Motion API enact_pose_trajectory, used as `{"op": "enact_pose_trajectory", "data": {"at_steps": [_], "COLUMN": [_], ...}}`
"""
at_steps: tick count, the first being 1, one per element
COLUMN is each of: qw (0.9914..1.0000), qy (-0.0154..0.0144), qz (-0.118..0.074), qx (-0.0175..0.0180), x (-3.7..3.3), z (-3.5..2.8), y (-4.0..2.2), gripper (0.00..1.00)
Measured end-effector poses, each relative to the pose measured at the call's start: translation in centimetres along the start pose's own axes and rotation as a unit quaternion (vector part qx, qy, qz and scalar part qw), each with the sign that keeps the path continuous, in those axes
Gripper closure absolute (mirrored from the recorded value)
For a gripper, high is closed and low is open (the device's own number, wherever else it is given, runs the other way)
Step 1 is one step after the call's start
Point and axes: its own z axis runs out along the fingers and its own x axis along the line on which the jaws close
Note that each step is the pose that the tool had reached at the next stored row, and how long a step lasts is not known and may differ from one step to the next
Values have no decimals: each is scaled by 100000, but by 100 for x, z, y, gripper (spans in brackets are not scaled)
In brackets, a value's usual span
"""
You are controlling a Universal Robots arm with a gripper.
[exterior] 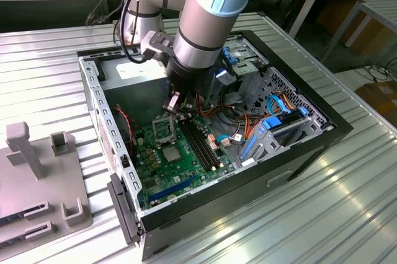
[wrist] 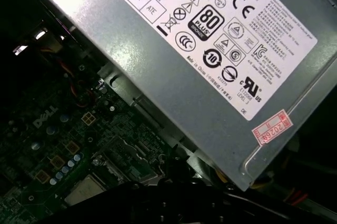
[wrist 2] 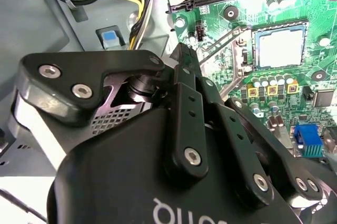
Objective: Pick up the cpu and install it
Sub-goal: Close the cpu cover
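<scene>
At the exterior view's left, a grey fixture (exterior: 25,152) with upright blocks sat on the ribbed metal table (exterior: 56,66). Just beside it stood the open computer case (exterior: 99,109), lying on its side with the green board (exterior: 161,171) facing up. The grey power supply (exterior: 133,75) filled the far corner of the case. In the first wrist view its labelled face (wrist: 210,50) ran slantwise above the dim board.

The arm reached down into the middle of the case. Its gripper (exterior: 172,106) hung low over the board, near the power supply and just above the socket area. In the second wrist view the gripper (wrist 2: 181,53) had its black fingers (wrist 2: 185,77) drawn together to a narrow tip. I could see nothing held between them.

The cpu (wrist 2: 279,48) lay apart from that tip, a pale square sitting flat inside the socket frame (wrist 2: 279,25) on the board. A row of small capacitors stood along one side of it. The gripper was not touching it.

Further toward the exterior view's right ran the long black memory slots (exterior: 200,143). After them came a tangle of coloured cables (exterior: 242,121). The blue drive brackets (exterior: 273,129) stood against the case's right-hand wall.
</scene>
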Motion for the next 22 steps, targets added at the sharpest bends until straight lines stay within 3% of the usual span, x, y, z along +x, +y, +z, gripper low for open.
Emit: {"op": "enact_pose_trajectory", "data": {"at_steps": [7,15,22], "qw": [99993,99908,99838], "qy": [-139,-324,-164], "qz": [-1141,-4098,-5524], "qx": [-387,-1191,-1362], "x": [8,14,38], "z": [-17,-21,-27], "y": [-7,-13,-37], "gripper": [89,89,89]}}
